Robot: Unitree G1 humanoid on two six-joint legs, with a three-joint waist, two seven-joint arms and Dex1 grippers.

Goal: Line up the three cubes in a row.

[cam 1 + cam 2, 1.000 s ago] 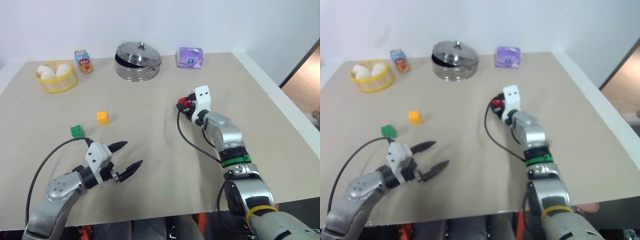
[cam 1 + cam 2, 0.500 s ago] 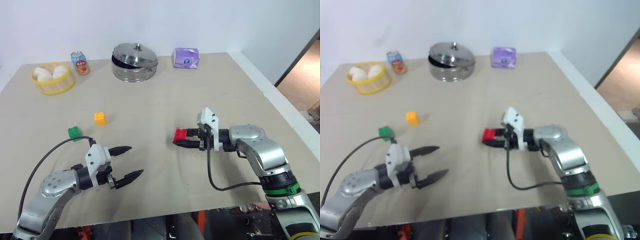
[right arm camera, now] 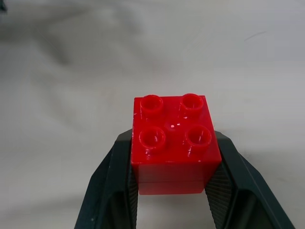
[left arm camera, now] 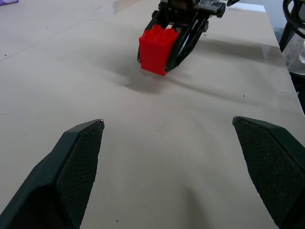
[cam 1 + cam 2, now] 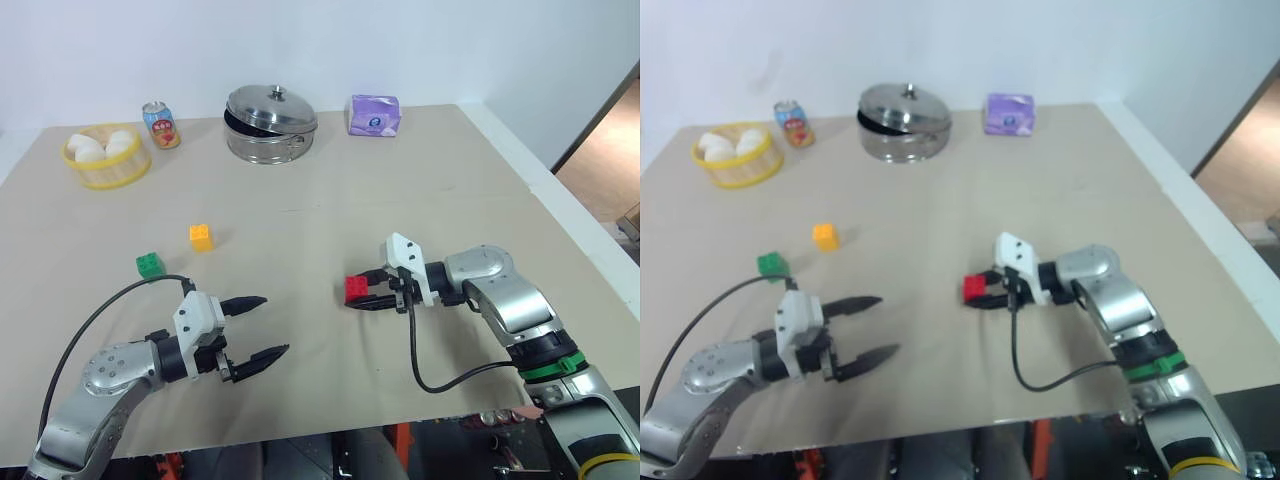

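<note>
The right gripper (image 5: 362, 293) is holding the red cube (image 5: 357, 289) clamped between its two black fingers (image 3: 110, 186), one finger pressing each side, studs facing up. In the left wrist view the cube is hanging just above the tabletop (image 5: 330, 230), tilted, with a shadow beneath it. The gripper is pointing toward the robot's left, across the middle of the tabletop.

The left gripper (image 5: 257, 326) is hovering low over the near part of the tabletop with its fingers (image 4: 78, 162) spread wide apart and nothing between them. It is pointing toward the red cube, which is sitting well beyond its fingertips.

The green cube (image 5: 150, 265) is resting on the tabletop behind and to the left of the left fingers, near the arm's black cable (image 5: 110, 310). The yellow-orange cube (image 5: 201, 237) is lying a little farther out, just beside the green one and apart from it. Both are well apart from the red cube in the right fingers.

Along the far edge are standing a yellow basket (image 5: 106, 158) of white buns, a soda can (image 5: 160, 124), a steel pot (image 5: 268, 123) with its lid, and a purple tissue pack (image 5: 375, 115).
</note>
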